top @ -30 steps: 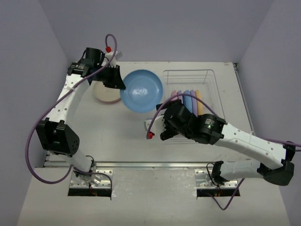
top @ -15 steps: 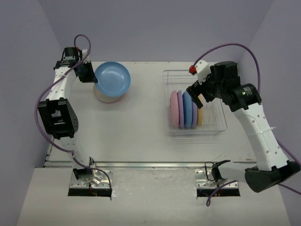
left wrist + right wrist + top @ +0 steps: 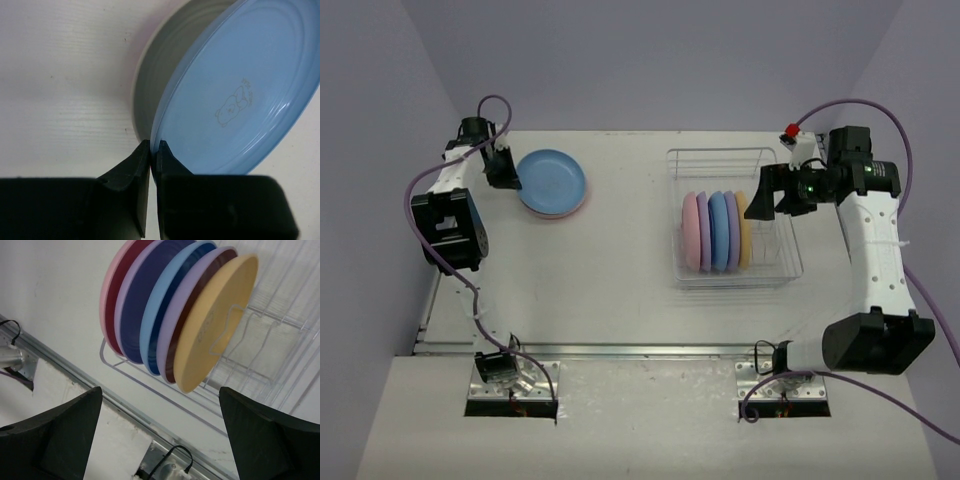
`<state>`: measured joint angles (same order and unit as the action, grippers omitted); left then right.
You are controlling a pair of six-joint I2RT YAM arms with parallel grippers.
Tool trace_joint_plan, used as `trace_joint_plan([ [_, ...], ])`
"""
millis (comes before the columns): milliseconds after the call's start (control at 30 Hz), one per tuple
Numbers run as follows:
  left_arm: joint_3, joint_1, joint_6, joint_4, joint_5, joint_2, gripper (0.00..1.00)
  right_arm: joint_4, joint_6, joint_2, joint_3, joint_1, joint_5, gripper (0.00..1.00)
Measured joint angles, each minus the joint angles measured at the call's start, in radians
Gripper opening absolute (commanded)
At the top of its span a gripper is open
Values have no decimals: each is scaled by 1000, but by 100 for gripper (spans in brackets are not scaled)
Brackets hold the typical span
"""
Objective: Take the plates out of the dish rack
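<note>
Pastel and matte, five plates (image 3: 717, 232) stand on edge in a tight row inside the silver wire dish rack (image 3: 720, 152), coloured pink, lilac, blue, lilac and cream-yellow. The right gripper (image 3: 762, 205) hangs just beside the cream-yellow plate (image 3: 744, 230), its fingers spread wide with nothing between them. Well apart to the left, a blue plate (image 3: 240, 95) with a small bear drawing is held tilted just over a lower plate (image 3: 155, 65), and the left gripper (image 3: 151, 150) pinches the blue rim.
</note>
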<state>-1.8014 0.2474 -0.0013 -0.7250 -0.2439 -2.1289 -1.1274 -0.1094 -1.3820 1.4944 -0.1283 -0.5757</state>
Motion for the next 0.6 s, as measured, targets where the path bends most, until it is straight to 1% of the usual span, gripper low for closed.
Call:
trace_joint_plan([
  [67, -27, 0, -1, 4, 2, -28, 39, -10, 5, -5, 0, 0, -30, 99],
  [133, -42, 1, -5, 8, 10, -50, 54, -17, 9, -17, 0, -1, -52, 99],
  [167, -43, 1, -6, 9, 14, -55, 58, -20, 11, -23, 0, -1, -61, 98],
  [233, -43, 1, -3, 6, 21, -58, 62, -25, 15, -41, -2, -1, -71, 95],
  [267, -43, 1, -3, 6, 25, -58, 62, -26, 17, -49, -4, -1, -76, 94],
  [333, -43, 1, -3, 8, 27, -58, 63, -28, 16, -67, -11, -1, -83, 85],
  [367, -43, 1, -4, 8, 26, -57, 64, -29, 16, -77, -13, -1, -87, 79],
  [500, -9, 1, -3, 16, 15, -20, 65, -28, 8, -126, -22, -1, -92, 65],
  [600, 32, 1, 4, 14, -3, 59, 67, -30, -9, -163, -25, -2, -94, 56],
])
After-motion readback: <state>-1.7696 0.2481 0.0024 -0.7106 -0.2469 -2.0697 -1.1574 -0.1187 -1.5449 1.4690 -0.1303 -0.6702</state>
